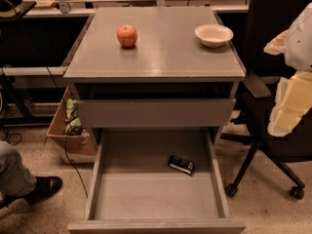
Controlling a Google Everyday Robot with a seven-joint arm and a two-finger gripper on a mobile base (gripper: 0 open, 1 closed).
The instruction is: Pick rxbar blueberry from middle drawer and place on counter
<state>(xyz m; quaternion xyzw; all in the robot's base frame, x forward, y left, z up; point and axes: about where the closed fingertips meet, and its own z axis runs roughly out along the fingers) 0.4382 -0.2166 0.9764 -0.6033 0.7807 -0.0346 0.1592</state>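
The rxbar blueberry point(181, 164) is a small dark bar with light markings. It lies flat on the bottom of the middle drawer point(146, 199), right of centre and towards the back. The drawer is pulled fully out. The counter point(161, 52) is the grey cabinet top above it. My gripper point(291, 104) is at the right edge of the view, white and pale yellow. It is raised beside the cabinet, well right of and above the bar, and touches nothing.
A red apple point(126, 35) and a white bowl point(213, 35) stand on the counter. The upper drawer point(155, 112) is slightly out. A black office chair point(273, 145) stands to the right, a cardboard box point(68, 130) and a person's foot point(41, 186) to the left.
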